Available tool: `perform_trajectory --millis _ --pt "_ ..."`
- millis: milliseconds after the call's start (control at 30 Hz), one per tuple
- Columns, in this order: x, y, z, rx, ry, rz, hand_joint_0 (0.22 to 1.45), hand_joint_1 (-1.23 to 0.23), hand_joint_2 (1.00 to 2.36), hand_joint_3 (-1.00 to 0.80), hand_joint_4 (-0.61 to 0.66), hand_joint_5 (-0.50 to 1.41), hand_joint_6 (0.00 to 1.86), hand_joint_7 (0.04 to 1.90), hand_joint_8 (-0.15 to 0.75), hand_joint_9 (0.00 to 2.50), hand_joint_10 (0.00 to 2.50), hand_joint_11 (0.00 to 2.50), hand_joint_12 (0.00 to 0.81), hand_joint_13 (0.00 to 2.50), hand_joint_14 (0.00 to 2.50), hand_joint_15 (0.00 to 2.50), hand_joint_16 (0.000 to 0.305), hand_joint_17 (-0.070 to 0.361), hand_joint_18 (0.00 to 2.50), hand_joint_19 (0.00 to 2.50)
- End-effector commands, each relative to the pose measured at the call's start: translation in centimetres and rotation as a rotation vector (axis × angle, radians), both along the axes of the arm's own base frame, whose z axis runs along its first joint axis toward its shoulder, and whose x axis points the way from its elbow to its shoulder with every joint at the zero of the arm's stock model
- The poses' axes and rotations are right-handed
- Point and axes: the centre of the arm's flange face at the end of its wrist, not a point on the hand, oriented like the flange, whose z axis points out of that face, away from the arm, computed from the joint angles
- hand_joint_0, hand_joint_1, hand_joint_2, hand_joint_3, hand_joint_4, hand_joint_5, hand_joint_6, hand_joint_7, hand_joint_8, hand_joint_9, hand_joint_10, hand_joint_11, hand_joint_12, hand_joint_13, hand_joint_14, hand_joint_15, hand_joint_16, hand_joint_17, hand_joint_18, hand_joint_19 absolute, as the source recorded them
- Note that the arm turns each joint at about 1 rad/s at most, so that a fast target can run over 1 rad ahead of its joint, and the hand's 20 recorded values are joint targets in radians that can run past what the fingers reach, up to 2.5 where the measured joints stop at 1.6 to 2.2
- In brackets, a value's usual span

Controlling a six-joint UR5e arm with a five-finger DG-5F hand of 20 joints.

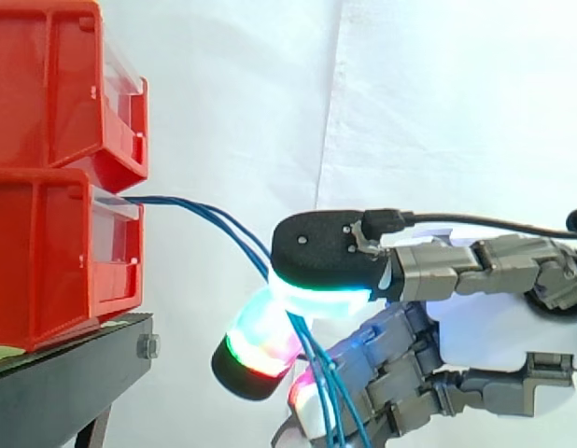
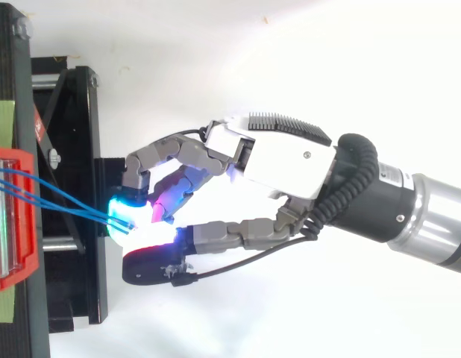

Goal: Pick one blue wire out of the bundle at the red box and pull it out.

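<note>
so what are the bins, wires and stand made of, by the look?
red bins: glossy moulded plastic, likely; ribbed walls, clear front panels.
blue wires: smooth plastic-looking insulation, bending in soft curves; core unseen.
black stand: probably painted metal, matte, bolted at its corner.

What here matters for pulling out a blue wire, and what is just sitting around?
Job: blue wires, lower red box they leave, hand pinching them.
Just there: upper red box, black stand, white curtain, green tape.
</note>
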Motion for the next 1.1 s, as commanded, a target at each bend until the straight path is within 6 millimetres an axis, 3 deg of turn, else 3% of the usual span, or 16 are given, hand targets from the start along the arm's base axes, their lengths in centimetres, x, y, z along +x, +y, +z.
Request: perform_trajectory --millis 0,167,233,333,467,633,733,1000,1067 --pt "-0.3 -0.3 0.8 -0.001 0.008 -0.003 0.66 -0.82 1.02 -0.11 -0.16 -0.16 0.94 1.10 0.312 1.06 0.02 0.59 0.410 0.85 0.02 0.53 0.053 0.118 0.73 0.56" --pt "-0.7 -0.5 3.0 -0.005 0.007 -0.008 0.69 -0.84 1.01 -0.31 -0.16 -0.17 0.91 1.16 0.285 1.06 0.02 0.55 0.398 0.84 0.02 0.51 0.050 0.114 0.73 0.55" --pt "-0.8 -0.5 3.7 -0.004 0.005 -0.009 0.65 -0.81 1.00 -0.44 -0.03 -0.15 0.87 1.26 0.257 1.08 0.02 0.46 0.387 0.84 0.02 0.49 0.050 0.113 0.72 0.56" --pt "-0.8 -0.5 4.5 -0.008 0.019 -0.009 0.61 -0.77 1.00 -0.48 0.01 -0.13 0.84 1.30 0.205 1.10 0.01 0.40 0.381 0.84 0.02 0.47 0.050 0.112 0.72 0.57" --pt "-0.8 -0.6 4.8 -0.010 0.035 -0.012 0.61 -0.76 1.01 -0.43 -0.01 -0.12 0.84 1.29 0.192 1.11 0.01 0.39 0.384 0.84 0.02 0.48 0.050 0.112 0.71 0.57" --pt "-0.8 -0.7 5.1 -0.011 0.050 -0.010 0.65 -0.88 1.02 -0.10 -0.03 -0.12 0.88 1.36 0.249 1.10 0.01 0.45 0.399 0.86 0.02 0.50 0.052 0.117 0.76 0.54" --pt "-0.8 -0.7 5.4 0.004 0.056 -0.010 0.62 -0.89 1.01 -0.14 -0.07 -0.12 0.90 1.17 0.230 1.11 0.01 0.38 0.405 0.87 0.02 0.47 0.055 0.123 0.79 0.54" --pt "-0.8 -0.6 5.4 0.014 0.063 -0.011 0.57 -0.79 1.01 -0.20 -0.01 -0.09 0.84 1.16 0.209 1.17 0.01 0.25 0.406 0.83 0.01 0.37 0.058 0.130 0.78 0.52" --pt "-0.8 -0.5 5.5 0.013 0.062 -0.010 0.56 -0.77 1.01 -0.15 -0.02 -0.08 0.82 1.19 0.211 1.18 0.01 0.25 0.408 0.82 0.01 0.34 0.058 0.132 0.78 0.50"
